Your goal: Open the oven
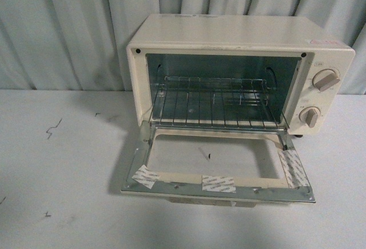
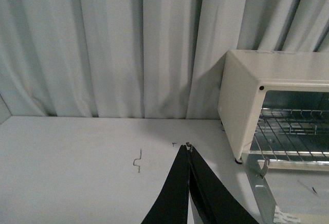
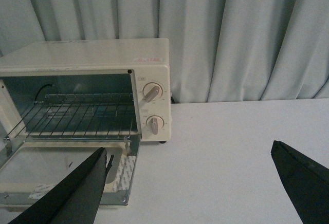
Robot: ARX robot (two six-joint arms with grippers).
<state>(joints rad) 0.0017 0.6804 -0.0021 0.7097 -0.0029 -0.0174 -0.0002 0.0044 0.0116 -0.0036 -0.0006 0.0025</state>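
The cream-white oven [image 1: 240, 37] stands on the white table with its glass door [image 1: 211, 160] dropped fully open and lying flat. The wire rack [image 1: 214, 109] shows inside, and two round knobs [image 1: 326, 80] sit on its right panel. Neither arm shows in the front view. In the left wrist view my left gripper [image 2: 188, 147] is shut and empty, over the table to the left of the oven [image 2: 247, 90]. In the right wrist view my right gripper [image 3: 190, 154] is wide open and empty, to the right of the oven [image 3: 103, 54] and its open door [image 3: 67, 175].
Grey curtains [image 1: 68, 26] hang behind the table. White tape patches [image 1: 218, 183] stick to the door's front edge and corners. Small dark marks [image 1: 52, 128] lie on the table surface to the left of the oven.
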